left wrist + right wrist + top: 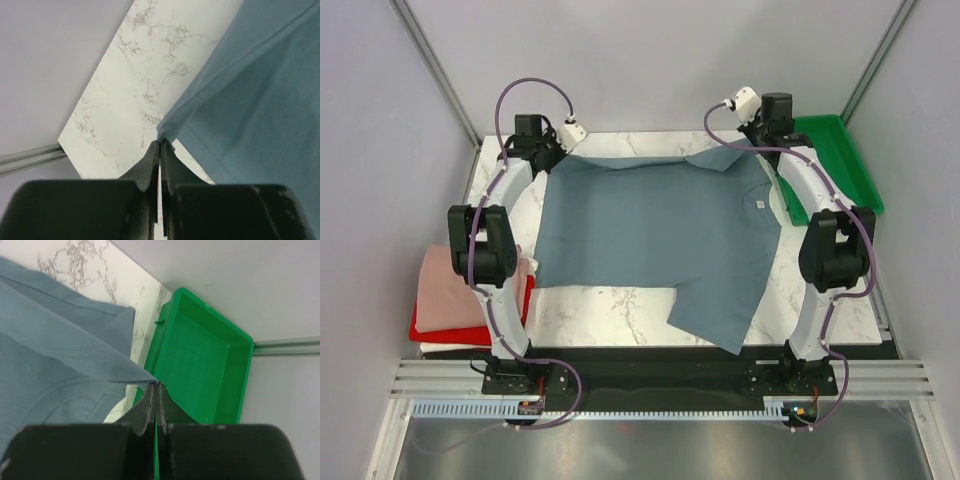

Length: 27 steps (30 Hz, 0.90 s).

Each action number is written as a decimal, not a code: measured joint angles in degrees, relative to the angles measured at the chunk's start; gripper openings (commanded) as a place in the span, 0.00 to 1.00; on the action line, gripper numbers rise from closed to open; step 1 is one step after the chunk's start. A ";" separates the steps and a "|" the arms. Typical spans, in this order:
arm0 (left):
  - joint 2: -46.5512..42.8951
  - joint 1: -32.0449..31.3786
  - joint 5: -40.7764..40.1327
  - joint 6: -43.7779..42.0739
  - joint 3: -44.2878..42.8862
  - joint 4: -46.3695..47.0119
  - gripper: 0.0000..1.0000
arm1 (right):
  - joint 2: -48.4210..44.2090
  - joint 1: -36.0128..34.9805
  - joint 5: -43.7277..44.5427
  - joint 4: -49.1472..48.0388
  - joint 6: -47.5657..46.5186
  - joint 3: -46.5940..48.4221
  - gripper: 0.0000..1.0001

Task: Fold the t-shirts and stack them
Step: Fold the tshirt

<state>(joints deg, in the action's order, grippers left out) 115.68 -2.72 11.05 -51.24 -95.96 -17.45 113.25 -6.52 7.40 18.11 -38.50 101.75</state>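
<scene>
Slate blue-grey cotton covers most of the marble table [610,312]. The t-shirt [660,240] lies spread flat across the middle, with its small white neck label [757,202] facing up near the right side. One sleeve trails down toward the near edge.

Both arms reach to the far side, each at one corner of the cloth. The left gripper [160,145] is clamped on the far left corner of the t-shirt. From its wrist camera I can see the two fingers pressed together with a pinch of fabric caught at their tips, bare marble below and to the left.

The right gripper [157,386] is closed the same way on the far right corner, and a stitched hem runs away from its tips to the left. Just past those fingers sits the green tray [210,365], at the table's far right.

Over on the left, beside the left arm and at the table's edge, a folded pile rests well apart from all this. A pink tee [450,285] is on top, a red tee [438,328] lies under it, and a sliver of a white tee [445,348] shows at the bottom
</scene>
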 measured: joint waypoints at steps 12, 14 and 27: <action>0.96 0.50 0.00 0.00 0.02 0.04 0.02 | -6.14 0.26 -1.75 4.00 3.58 -4.61 0.00; 0.96 0.50 -0.02 0.00 0.04 0.07 0.02 | -7.39 0.26 -2.43 4.70 4.33 -5.55 0.00; 0.94 0.79 -0.46 -0.02 3.91 0.76 0.02 | -12.92 0.26 -5.46 8.85 6.84 -12.37 0.00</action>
<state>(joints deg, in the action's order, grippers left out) 116.62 -1.93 10.59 -51.27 -92.05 -16.69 100.33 -6.26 1.93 26.96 -31.66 89.38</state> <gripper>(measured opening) 0.030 0.007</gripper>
